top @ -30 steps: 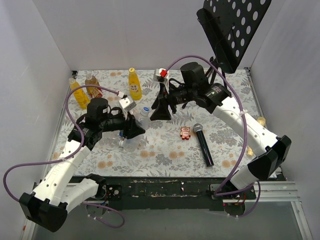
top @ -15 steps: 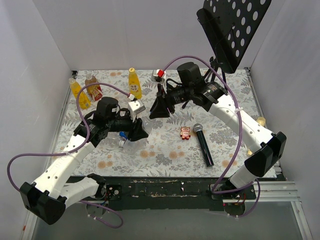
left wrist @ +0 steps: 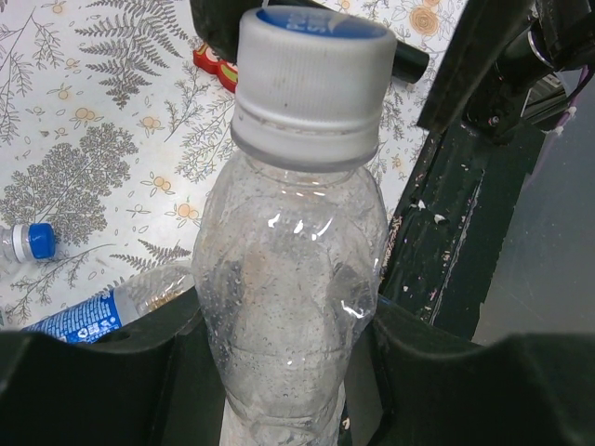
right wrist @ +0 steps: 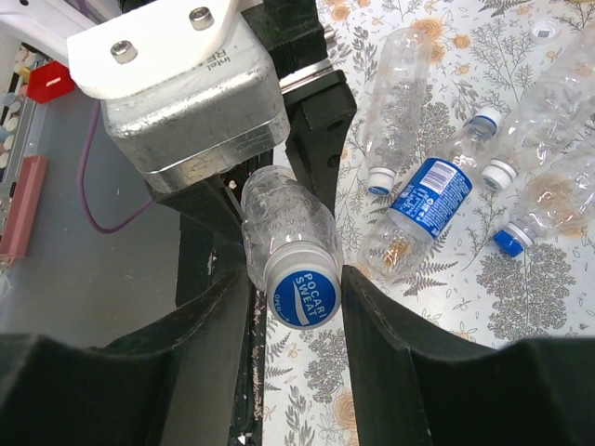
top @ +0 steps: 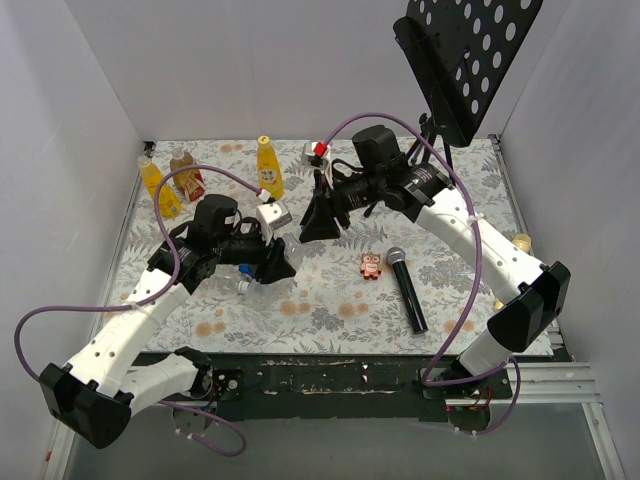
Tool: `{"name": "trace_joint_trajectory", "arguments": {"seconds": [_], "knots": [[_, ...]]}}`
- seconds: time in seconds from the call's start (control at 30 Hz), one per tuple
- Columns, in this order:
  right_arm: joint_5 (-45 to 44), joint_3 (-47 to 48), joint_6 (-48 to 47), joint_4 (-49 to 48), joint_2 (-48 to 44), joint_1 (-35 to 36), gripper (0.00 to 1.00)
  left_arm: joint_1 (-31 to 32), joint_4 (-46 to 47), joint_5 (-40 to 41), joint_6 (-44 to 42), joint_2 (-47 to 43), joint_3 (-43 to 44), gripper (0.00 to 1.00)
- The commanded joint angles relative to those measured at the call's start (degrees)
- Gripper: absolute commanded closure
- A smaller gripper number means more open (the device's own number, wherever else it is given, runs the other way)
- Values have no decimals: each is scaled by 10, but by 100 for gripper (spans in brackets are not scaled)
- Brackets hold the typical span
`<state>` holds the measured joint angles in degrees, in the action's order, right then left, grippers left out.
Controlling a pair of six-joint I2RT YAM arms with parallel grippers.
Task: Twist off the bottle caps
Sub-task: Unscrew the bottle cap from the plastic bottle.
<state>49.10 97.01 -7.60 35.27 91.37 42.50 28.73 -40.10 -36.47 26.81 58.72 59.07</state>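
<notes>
Second cap is being worked, and one is already off as far as I can see. Left gripper (left wrist: 279, 339) is clamped on the body of a clear bottle (left wrist: 288, 269), held off the table just left of centre with its neck towards the right arm. Its cap (left wrist: 311, 79), white with a blue top, is seated on the neck with the collar ring under it.

Right gripper (right wrist: 297, 279) has a finger either side of that cap. One finger looks to touch and there's a slim gap at the other, so I can't tell if it's pinching.

Everything else is left to do:
- **Under the left arm:** a blue-labelled bottle (right wrist: 429, 190) and several clear ones lie on the floral table (top: 330, 300). Their white caps (right wrist: 379, 177) and a blue cap (right wrist: 507, 242) are all on.
- **Far left:** two yellow juice bottles (top: 268, 168) and a brown bottle (top: 187, 172) stand upright. They look capped, though they're small in view.

One loose cap in sight. My read: early, step two of many.
</notes>
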Motion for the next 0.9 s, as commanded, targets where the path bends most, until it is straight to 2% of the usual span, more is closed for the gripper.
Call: {"name": "trace_joint_trajectory", "arguments": {"seconds": [0.0, 0.17, 0.3, 0.37, 0.4, 0.43, 0.6, 0.73, 0.87], "knots": [[28, 22, -2, 19, 0, 6, 48, -1, 12, 9, -4, -2, 28, 100], [28, 25, -5, 24, 7, 7, 49, -1, 13, 6, -4, -6, 27, 100], [43, 29, -9, 27, 10, 7, 58, -1, 13, 3, -6, -7, 25, 100], [61, 36, -22, 34, 13, 7, 78, -1, 12, -2, -12, -9, 19, 100], [68, 43, -36, 44, 14, 7, 95, -1, 11, -6, -18, -11, 18, 100], [74, 52, -53, 57, 15, 7, 99, -1, 11, -9, -23, -14, 14, 100], [78, 104, -258, 192, 19, 31, 99, -1, -3, -68, -49, -28, -4, 100], [45, 128, -528, 350, 5, 90, 99, 0, -24, -134, -58, -18, 1, 100], [21, 95, -692, 398, -45, 141, 99, 0, -38, -157, -67, 2, 16, 100]]}}
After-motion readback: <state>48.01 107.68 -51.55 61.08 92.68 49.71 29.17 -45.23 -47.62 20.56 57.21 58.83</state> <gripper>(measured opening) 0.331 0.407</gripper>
